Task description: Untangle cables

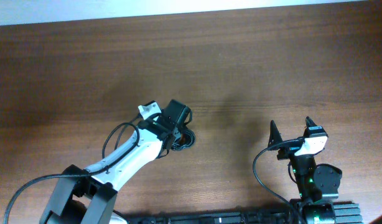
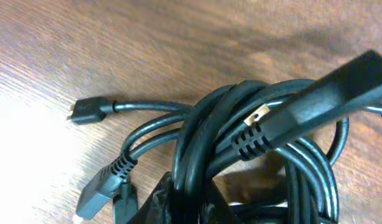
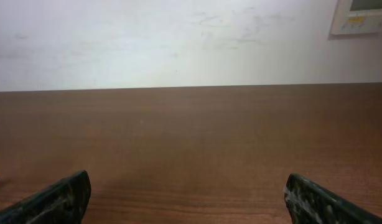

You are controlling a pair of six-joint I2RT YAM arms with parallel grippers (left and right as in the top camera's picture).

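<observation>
Middle of the table [image 1: 272, 56], a touch left of centre, is where the cables [image 1: 186, 139] sit, and they're one tight black knot rather than separate cords. The left gripper [image 1: 178, 127] is parked right on top of the knot, reaching out from the near-left corner. My guess is it's taken a bite on one loop so there's something to pull against.

Its wrist view is basically all cables [image 2: 203, 143]. Loops are stacked on loops, and a small plug [image 2: 86, 111] trails out on the left. A chunky plug [image 2: 315, 102] lies across the top right. The jaws are clamped on a strand.

The right gripper [image 1: 290, 127] waits at the near right, well apart from the bundle. It points toward the far edge with its fingers [image 3: 66, 196] spread wide and nothing between them. It reads like the spare hand, ready to come over and tease a loose end free once the knot is pinned.
</observation>
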